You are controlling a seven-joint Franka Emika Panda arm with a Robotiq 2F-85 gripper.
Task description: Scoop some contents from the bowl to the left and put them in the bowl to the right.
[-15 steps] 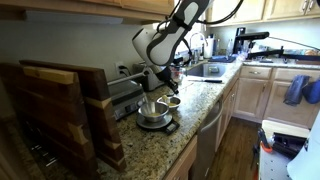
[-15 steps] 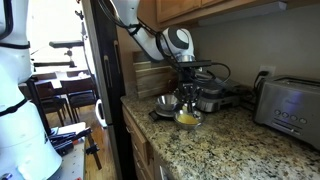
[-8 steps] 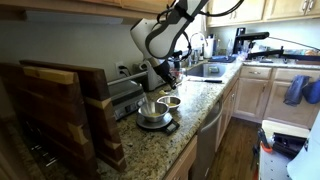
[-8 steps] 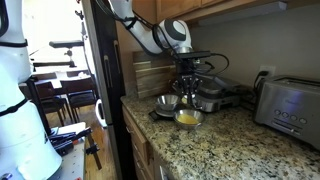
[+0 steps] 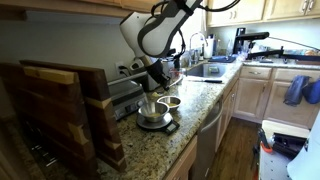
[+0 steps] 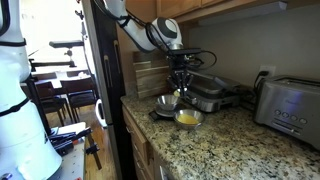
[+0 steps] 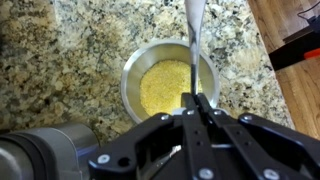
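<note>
Kitchen of speckled granite counter [image 5: 195,125] under wood cabinets. In an exterior view: stacked wooden boards [image 5: 60,110] up close at the edge of frame; larger bowl [image 5: 150,113] nearer the lens on a dark pad [image 5: 162,127]; smaller bowl [image 5: 171,101] just behind it, rims nearly touching. Gripper [image 5: 160,80] above the pair, arm arched overhead. Too small here to read the fingers.

In an exterior view: counter [image 6: 250,145] with a toaster [image 6: 290,105] off to one side and a silver-grey countertop appliance [image 6: 212,98] behind the bowls. Smaller bowl [image 6: 188,124] nearest the lens, filled with yellow grain; larger bowl [image 6: 165,103] just beyond it. Gripper [image 6: 180,86] pointing down at a slant, above the yellow-filled bowl and clear of its rim.

Wrist view: looking down past the gripper [image 7: 195,100], fingers clenched on a pale, slender utensil [image 7: 190,35]. Reaches from the fingertips across the bowl and off the top of frame, tip unseen. Smaller bowl [image 7: 131,78] directly below, upright on bare granite [image 7: 60,60], yellow grain [image 7: 165,85] covering its floor.
</note>
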